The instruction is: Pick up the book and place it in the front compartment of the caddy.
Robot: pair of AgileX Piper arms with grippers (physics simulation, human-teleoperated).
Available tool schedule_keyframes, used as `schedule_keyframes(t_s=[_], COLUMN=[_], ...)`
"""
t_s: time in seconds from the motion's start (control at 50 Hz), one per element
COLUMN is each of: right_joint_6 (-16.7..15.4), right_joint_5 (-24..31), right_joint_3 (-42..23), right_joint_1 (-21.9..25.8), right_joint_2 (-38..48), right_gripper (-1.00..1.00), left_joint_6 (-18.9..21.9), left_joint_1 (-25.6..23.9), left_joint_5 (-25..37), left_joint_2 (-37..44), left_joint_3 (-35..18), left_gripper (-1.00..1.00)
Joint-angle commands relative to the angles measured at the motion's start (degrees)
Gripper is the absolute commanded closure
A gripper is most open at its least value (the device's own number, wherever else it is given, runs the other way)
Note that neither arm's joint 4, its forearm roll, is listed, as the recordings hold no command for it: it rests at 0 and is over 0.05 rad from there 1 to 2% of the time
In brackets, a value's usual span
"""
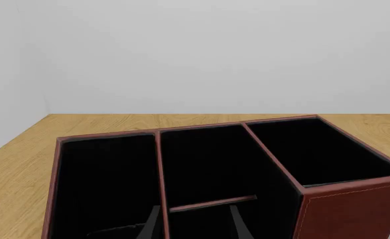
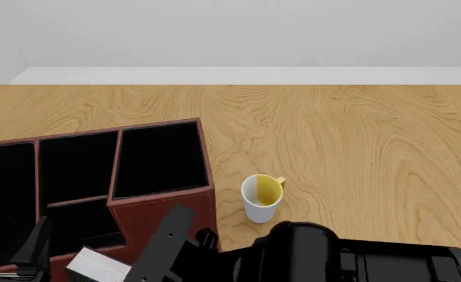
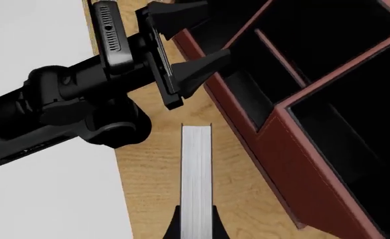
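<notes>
The red-brown caddy (image 2: 161, 212) with its black inside stands at the near left of the table. The book (image 2: 97, 265), a thin volume with a light-grey page edge, hangs by the caddy's near wall, and my right gripper (image 2: 111, 267) is shut on it. In the right wrist view the book (image 3: 196, 169) shows edge-on between the fingers of my right gripper (image 3: 196, 227), above bare table beside the caddy (image 3: 294, 164). My left gripper (image 2: 11, 242) is open over the caddy's near-left sections. It also shows as the left gripper (image 3: 216, 30), and as the left gripper (image 1: 195, 226) above the caddy (image 1: 354, 199).
A white mug with a yellow inside (image 2: 262, 197) stands just right of the caddy. My right arm's black body (image 2: 348, 258) fills the near edge of the front view. The table's near edge runs close by the left arm.
</notes>
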Motion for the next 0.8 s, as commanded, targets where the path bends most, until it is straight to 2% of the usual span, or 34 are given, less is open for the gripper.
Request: schedule_keyframes(t_s=[0.02, 0.18, 0.56, 0.8], right_joint_6=[-0.6, -2.1, -10.0, -12.6], right_joint_5=[3.1, 7.0, 16.5, 20.5], right_joint_3=[0.1, -1.5, -8.8, -15.4], right_joint_1=[-1.3, -1.9, -6.2, -5.9], right_joint_2=[-4.9, -8.8, -19.4, -20.4], right_gripper=[1.0, 1.0, 1.0, 1.0], left_joint_6=[0.0, 0.0, 0.0, 0.0], left_joint_1=[0.0, 0.0, 0.0, 0.0], left_joint_5=[0.0, 0.0, 0.0, 0.0], left_joint_2=[0.0, 0.0, 0.0, 0.0], left_joint_3=[0.0, 0.0, 0.0, 0.0], left_gripper=[-1.0, -1.0, -1.0, -1.0])
